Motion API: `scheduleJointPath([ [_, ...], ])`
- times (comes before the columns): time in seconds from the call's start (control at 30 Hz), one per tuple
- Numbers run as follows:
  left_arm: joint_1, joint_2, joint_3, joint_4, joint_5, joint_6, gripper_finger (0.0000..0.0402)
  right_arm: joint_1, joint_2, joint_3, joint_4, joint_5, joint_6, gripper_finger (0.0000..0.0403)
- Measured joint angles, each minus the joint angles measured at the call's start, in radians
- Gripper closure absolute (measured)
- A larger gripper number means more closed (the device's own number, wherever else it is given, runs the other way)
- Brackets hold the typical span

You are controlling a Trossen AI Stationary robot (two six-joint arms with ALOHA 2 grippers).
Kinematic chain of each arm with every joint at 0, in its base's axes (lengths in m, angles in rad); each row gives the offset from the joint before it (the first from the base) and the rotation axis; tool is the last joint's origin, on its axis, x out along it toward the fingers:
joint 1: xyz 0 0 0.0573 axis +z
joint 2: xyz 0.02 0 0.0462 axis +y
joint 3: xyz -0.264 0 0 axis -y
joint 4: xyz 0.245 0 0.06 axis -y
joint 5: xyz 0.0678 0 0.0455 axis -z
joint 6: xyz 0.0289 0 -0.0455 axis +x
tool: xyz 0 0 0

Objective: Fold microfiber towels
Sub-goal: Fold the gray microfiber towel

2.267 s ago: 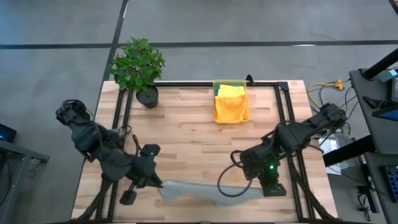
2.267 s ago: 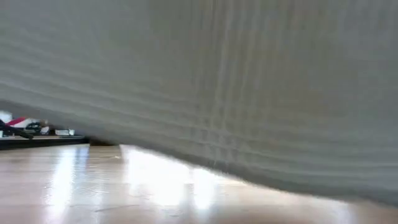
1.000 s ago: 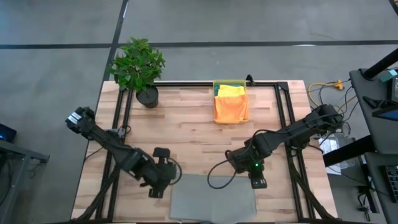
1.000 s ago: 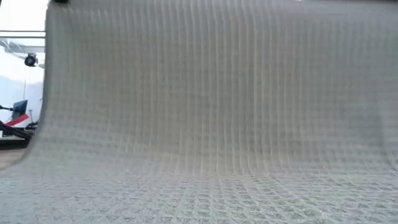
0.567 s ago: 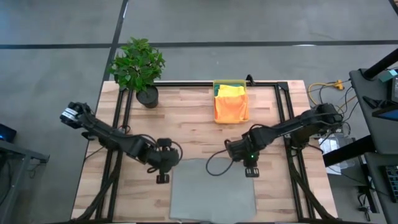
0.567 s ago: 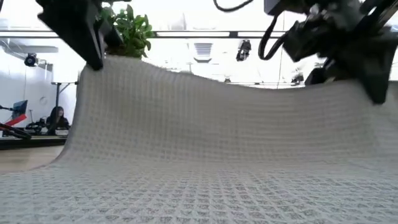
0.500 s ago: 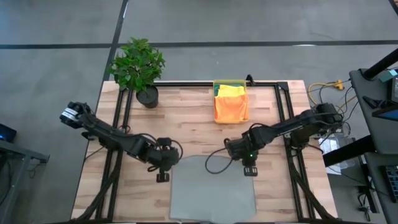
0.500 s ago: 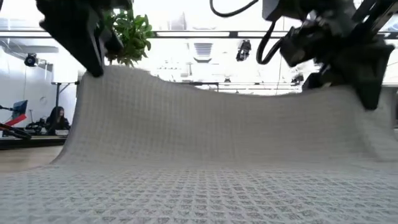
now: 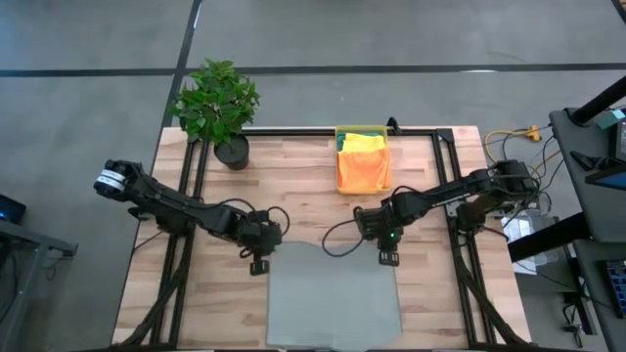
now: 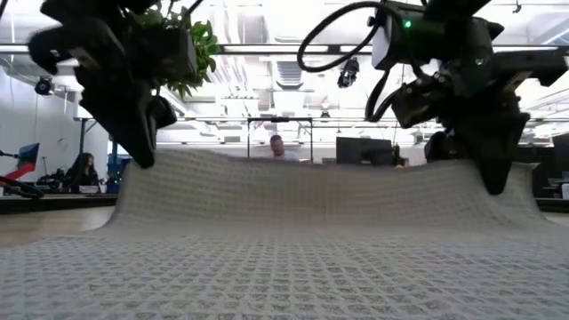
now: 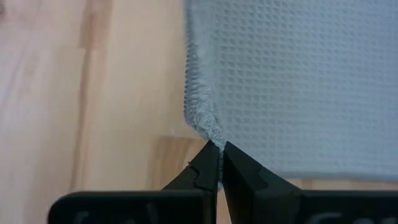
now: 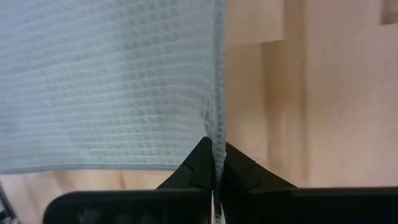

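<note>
**Grey towel pinched at both far corners**

My left gripper [image 9: 260, 256] is clamped tight on the far left corner of the light grey towel [image 9: 335, 298]; in my left wrist view its fingertips [image 11: 210, 163] meet with only the hem between them. My right gripper [image 9: 388, 252] is closed the same way on the far right corner. The towel lies flat on the table [image 9: 303, 196] at 6 o'clock, its near edge at the table's near edge, its far edge slightly lifted between my two grips.

Bare wood lies open from the far edge toward 12 o'clock. There the yellow bin [image 9: 362, 130] stands, an orange towel [image 9: 363, 171] draped over its front and a yellow towel [image 9: 362, 143] on top. A potted plant [image 9: 217, 106] stands at 10 o'clock, well apart. Black frame rails [image 9: 447, 186] run along both sides beside my arms.
</note>
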Motion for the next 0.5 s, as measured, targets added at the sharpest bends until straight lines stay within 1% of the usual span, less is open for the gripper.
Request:
scheduleJointPath([
  [0.17,0.054,-0.001,-0.029,0.026,0.003,0.045,0.0402,-0.036,0.0,-0.01,0.005,0.051,-0.01,0.0394],
  [0.4,0.136,-0.001,-0.043,0.027,0.006,0.117,0.0402,-0.094,0.0,-0.03,0.01,0.053,-0.034,0.0394],
  [0.5,0.17,0.001,-0.042,0.027,0.005,0.162,0.0402,-0.113,0.0,-0.036,0.018,0.072,-0.042,0.0394],
])
